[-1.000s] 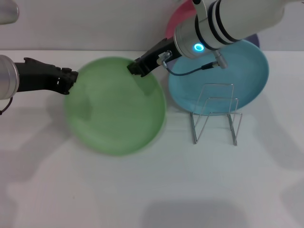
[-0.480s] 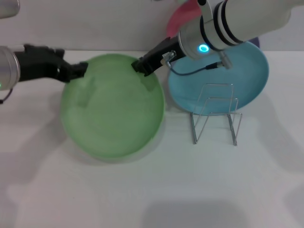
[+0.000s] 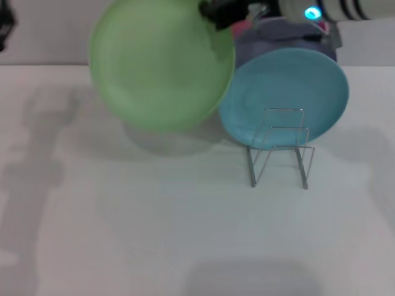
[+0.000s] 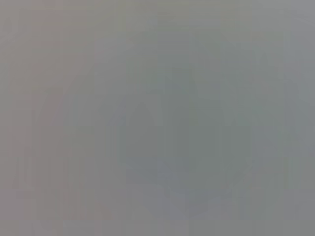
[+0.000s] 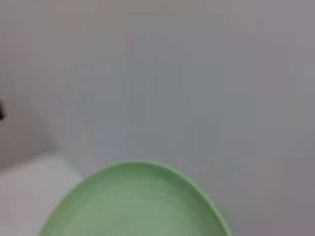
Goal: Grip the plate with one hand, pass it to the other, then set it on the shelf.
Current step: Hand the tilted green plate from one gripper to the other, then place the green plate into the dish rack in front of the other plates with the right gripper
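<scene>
Head view: the plate (image 3: 162, 65) has risen off the desk (image 3: 154, 234) since half a second ago and now hangs tilted in the upper left of the frame, pinched at its upper right rim by the right pincer (image 3: 217, 12). The left pincer (image 3: 5, 28) has let go and pulled back to the left edge; its fingers are wide open, whether still moving I cannot tell. So the handover looks done. The shelf (image 3: 281, 148) stands lower right, open desk before it, the turquoise plate (image 3: 290, 92) just behind.

It looks like a lab test bench rather than a kitchen: a bare white table (image 3: 185, 234) against a plain grey wall (image 3: 55, 31), with only a wire rack (image 3: 281, 148), plastic plates and a robot arm (image 3: 333, 9) in sight.
</scene>
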### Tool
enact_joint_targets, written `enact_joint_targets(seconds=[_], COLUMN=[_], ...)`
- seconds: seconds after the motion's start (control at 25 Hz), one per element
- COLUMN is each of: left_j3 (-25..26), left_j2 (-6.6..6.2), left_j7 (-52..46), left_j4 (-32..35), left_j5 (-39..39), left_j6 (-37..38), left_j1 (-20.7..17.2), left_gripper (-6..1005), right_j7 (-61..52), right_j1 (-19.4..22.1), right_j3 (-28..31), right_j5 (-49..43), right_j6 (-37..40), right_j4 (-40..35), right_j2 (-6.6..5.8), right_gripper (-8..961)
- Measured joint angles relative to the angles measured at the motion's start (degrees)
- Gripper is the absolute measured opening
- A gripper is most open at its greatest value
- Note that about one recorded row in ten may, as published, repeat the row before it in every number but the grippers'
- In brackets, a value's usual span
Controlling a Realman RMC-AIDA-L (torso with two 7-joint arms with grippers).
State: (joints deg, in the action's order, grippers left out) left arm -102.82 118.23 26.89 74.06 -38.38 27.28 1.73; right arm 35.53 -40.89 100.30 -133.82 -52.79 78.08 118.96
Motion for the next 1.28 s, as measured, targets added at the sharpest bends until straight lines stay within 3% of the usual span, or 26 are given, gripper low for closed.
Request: enact_joint_targets(seconds=[0.12,0.16,0.2,0.32,0.36,0.4,0.48,0.52,0.56,0.64,0.72,0.76,0.96,1.28], left_j3=[-1.3,-1.1,-1.1,-1.2,-1.4,-1.4,-1.4,-1.4,-1.5,-1.5,-1.5,-1.7,-3.0,-4.5], left_j2=[-0.13,-0.08,-0.08,-0.02,-0.01,-0.01,0.05,0.05,0.06,0.02,0.07,0.15,0.21,0.27], left_j7=[-9.0,-13.8,-13.8,-19.7,-22.9,-22.9,-26.1,-26.1,-26.5,-26.6,-26.6,-26.6,-26.7,-26.7], left_j4=[-13.8,-21.6,-21.6,-33.0,-38.4,-38.4,-43.0,-43.0,-44.0,-44.8,-45.4,-46.0,-48.0,-49.3], left_j5=[1.8,2.4,2.4,2.5,2.5,2.5,2.6,2.6,2.7,2.8,2.9,2.9,3.0,3.1], left_j6=[21.5,29.2,29.2,35.1,37.8,37.8,39.6,39.6,39.8,39.9,40.0,40.2,40.0,39.8], left_j1=[2.7,5.0,5.0,8.7,10.3,10.3,11.1,11.1,11.1,11.1,11.1,11.1,11.4,11.5], left_gripper=[786,787,789,791,791,791,792,792,792,792,792,792,791,792], right_j7=[7.7,16.9,16.9,37.4,51.0,51.0,71.8,71.8,83.0,92.0,94.8,99.7,110.3,115.8], right_j1=[7.2,11.9,11.9,19.6,23.6,23.6,29.2,29.2,31.4,33.0,33.3,33.4,32.8,32.7], right_j3=[-2.2,-3.5,-3.5,-4.3,-4.7,-4.7,-4.3,-4.3,-3.3,-2.1,-1.5,0.9,6.3,11.7], right_j5=[8.7,19.0,19.0,39.2,51.5,51.5,67.7,67.7,74.1,79.7,81.4,83.1,82.8,79.0], right_j6=[6.0,9.5,9.5,11.4,10.5,10.5,3.9,3.9,-1.2,-6.7,-9.1,-15.0,-26.2,-29.0], right_j4=[6.2,9.0,9.0,10.0,8.7,8.7,3.6,3.6,-0.7,-6.0,-8.2,-12.5,-19.4,-19.9], right_j2=[0.04,0.01,0.01,0.12,0.15,0.15,0.06,0.06,0.12,0.19,0.21,0.23,0.14,0.23], right_gripper=[38,38,38,39,39,39,39,39,39,39,39,39,39,39])
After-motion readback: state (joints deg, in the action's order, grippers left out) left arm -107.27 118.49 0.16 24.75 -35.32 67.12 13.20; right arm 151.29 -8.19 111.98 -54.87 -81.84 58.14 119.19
